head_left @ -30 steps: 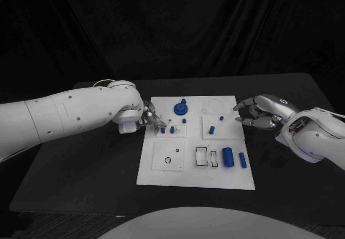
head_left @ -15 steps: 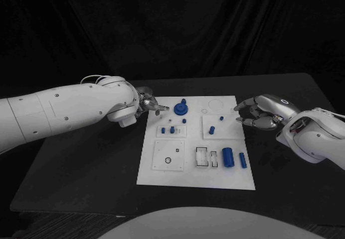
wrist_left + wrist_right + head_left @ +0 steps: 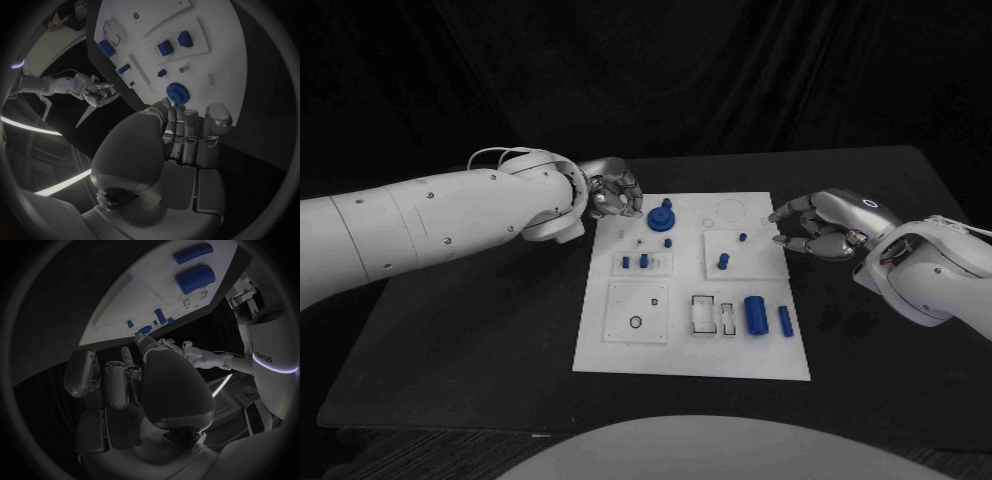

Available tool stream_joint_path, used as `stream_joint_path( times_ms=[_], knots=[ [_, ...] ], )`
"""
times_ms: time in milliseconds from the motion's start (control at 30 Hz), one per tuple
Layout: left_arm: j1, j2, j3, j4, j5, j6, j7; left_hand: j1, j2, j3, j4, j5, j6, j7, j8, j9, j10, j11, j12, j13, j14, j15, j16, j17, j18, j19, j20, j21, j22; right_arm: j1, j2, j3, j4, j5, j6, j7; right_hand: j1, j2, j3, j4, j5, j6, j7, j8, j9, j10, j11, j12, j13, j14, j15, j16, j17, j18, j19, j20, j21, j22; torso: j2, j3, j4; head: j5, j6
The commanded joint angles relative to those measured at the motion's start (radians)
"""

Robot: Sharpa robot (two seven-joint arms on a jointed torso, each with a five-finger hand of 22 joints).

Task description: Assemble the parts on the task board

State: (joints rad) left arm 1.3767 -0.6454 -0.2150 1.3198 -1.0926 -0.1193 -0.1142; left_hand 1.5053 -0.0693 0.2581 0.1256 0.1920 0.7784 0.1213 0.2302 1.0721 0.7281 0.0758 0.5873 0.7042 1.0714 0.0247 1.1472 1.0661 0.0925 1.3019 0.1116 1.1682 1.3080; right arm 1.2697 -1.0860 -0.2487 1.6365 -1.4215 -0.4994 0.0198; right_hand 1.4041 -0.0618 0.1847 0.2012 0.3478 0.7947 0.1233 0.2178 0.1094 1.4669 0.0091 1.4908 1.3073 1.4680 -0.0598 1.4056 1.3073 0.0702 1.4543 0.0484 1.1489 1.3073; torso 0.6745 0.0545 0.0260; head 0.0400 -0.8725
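The left hand (image 3: 610, 193) has moved away from the small blue pegs (image 3: 635, 262) it was reaching toward a second ago and now hovers at the far left corner of the task board (image 3: 661, 345), just beside the blue round gear part (image 3: 662, 216). Its fingers are curled in toward the palm. In the left wrist view the fingers (image 3: 190, 131) lie side by side, bent in, and nothing shows between them. The left arm (image 3: 430, 230) sweeps in from the left edge, angled higher across the table than before.

The right hand (image 3: 822, 226) has not moved. It hangs over the right edge of the board near the far corner, fingers curled loosely downward with gaps between them, holding nothing. The right wrist view shows its fingers (image 3: 115, 380) bent in front of the palm, with the board beyond them.

The board lies flat in the middle of the black table (image 3: 473, 340). The gear part lies flat near the far edge. A small blue piece (image 3: 669, 242) sits just nearer than it, and the pair of short pegs stands in a recessed block on the left. Another small blue peg (image 3: 724, 262) stands in the block on the right. A thick blue cylinder (image 3: 756, 314) and a thinner blue cylinder (image 3: 786, 320) lie side by side near the right edge, closer to the robot. Nothing blocks either hand from the board.
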Motion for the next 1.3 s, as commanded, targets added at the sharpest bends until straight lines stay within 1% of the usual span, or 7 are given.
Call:
stream_joint_path(
  times_ms=[33,67,200,267,433,800,1300],
  knots=[
    [-0.008,0.015,0.000,-0.020,-0.231,-0.077,0.249,0.025,-0.027,0.022,-0.009,0.016,-0.031,-0.011,-0.030,-0.054,-0.003,-0.013,-0.034,-0.045,0.044,-0.014,0.023,0.003,-0.015,0.038,-0.001,0.063,0.159,-0.002,-0.004,0.001,0.004,-0.002,-0.011,-0.007,0.011,0.000,0.008,0.001,0.004,0.008,-0.001,0.003,-0.001,0.039,0.009,-0.002,0.178,0.070,0.008,-0.001,0.120,0.009,0.000,0.006,-0.002,0.158,-0.001,-0.0008,0.0007,-0.002,0.000],
    [-0.011,0.021,0.000,-0.029,-0.259,-0.080,0.268,0.024,-0.039,0.030,-0.006,0.018,-0.063,-0.015,-0.062,-0.093,-0.029,-0.015,-0.051,-0.061,0.050,-0.017,0.024,-0.005,-0.017,0.047,-0.002,0.079,0.162,-0.002,-0.005,0.001,0.005,-0.002,-0.012,-0.006,0.011,0.000,0.008,0.001,0.004,0.008,-0.001,0.003,-0.001,0.039,0.009,-0.002,0.178,0.070,0.008,-0.001,0.120,0.009,0.000,0.006,-0.002,0.158,0.000,-0.0009,0.0007,-0.003,0.000],
    [-0.022,0.046,0.000,-0.060,-0.362,-0.094,0.325,0.024,-0.060,0.049,-0.008,0.018,-0.065,-0.026,-0.117,-0.214,-0.090,-0.019,-0.063,-0.091,0.046,-0.028,0.009,-0.067,-0.022,0.065,-0.007,0.114,0.170,-0.002,-0.007,0.001,0.006,-0.002,-0.013,-0.005,0.011,-0.001,0.008,0.000,0.006,0.008,-0.001,0.003,-0.002,0.040,0.009,-0.001,0.179,0.070,0.008,0.000,0.120,0.009,0.000,0.006,-0.002,0.158,0.002,-0.0029,-0.0001,-0.002,0.003],
    [-0.029,0.056,0.000,-0.071,-0.405,-0.105,0.347,0.021,-0.063,0.050,-0.008,0.015,-0.064,-0.038,-0.126,-0.240,-0.099,-0.024,-0.066,-0.100,0.045,-0.031,0.006,-0.082,-0.022,0.065,-0.009,0.116,0.170,-0.002,-0.007,0.001,0.006,-0.002,-0.015,-0.004,0.011,-0.001,0.008,0.000,0.006,0.008,-0.001,0.003,-0.002,0.040,0.009,-0.001,0.179,0.070,0.008,0.000,0.120,0.009,0.000,0.006,-0.002,0.158,0.002,-0.0035,-0.0004,-0.002,0.002],
    [-0.043,0.077,0.000,-0.093,-0.484,-0.128,0.385,0.014,-0.071,0.051,-0.011,0.009,-0.029,-0.109,-0.140,-0.316,-0.110,-0.033,-0.086,-0.141,0.051,-0.038,0.009,-0.115,-0.024,0.069,-0.012,0.123,0.171,-0.003,-0.006,0.001,0.006,-0.002,-0.016,-0.002,0.011,-0.001,0.008,0.000,0.006,0.008,-0.001,0.003,-0.002,0.040,0.009,-0.001,0.179,0.070,0.008,0.000,0.120,0.009,0.000,0.006,-0.002,0.158,0.002,-0.0026,-0.0018,-0.001,0.003],
    [-0.074,0.115,0.001,-0.126,-0.535,-0.094,0.382,-0.008,-0.071,0.027,-0.004,-0.026,-0.024,-0.120,-0.163,-0.383,-0.087,-0.018,-0.060,-0.149,0.071,-0.029,0.040,-0.119,-0.030,0.089,-0.010,0.152,0.180,-0.004,-0.008,0.001,0.008,-0.002,-0.018,0.000,0.011,-0.003,0.009,0.000,0.009,0.008,-0.001,0.003,-0.002,0.040,0.009,0.000,0.179,0.070,0.008,0.000,0.121,0.010,0.000,0.006,-0.002,0.158,0.001,0.0001,0.0003,-0.004,0.003],
    [-0.091,0.144,0.001,-0.159,-0.539,-0.066,0.356,-0.011,-0.054,0.018,-0.005,-0.005,0.011,-0.104,-0.155,-0.426,-0.059,-0.016,0.009,-0.106,0.076,-0.025,0.059,-0.135,-0.034,0.103,-0.008,0.171,0.185,-0.004,-0.007,0.001,0.009,-0.002,-0.015,0.000,0.011,-0.003,0.009,0.000,0.009,0.008,-0.001,0.003,-0.002,0.040,0.009,0.000,0.179,0.070,0.008,0.000,0.121,0.010,0.000,0.006,-0.002,0.158,0.001,0.0005,-0.0002,-0.002,0.004]
  ],
)
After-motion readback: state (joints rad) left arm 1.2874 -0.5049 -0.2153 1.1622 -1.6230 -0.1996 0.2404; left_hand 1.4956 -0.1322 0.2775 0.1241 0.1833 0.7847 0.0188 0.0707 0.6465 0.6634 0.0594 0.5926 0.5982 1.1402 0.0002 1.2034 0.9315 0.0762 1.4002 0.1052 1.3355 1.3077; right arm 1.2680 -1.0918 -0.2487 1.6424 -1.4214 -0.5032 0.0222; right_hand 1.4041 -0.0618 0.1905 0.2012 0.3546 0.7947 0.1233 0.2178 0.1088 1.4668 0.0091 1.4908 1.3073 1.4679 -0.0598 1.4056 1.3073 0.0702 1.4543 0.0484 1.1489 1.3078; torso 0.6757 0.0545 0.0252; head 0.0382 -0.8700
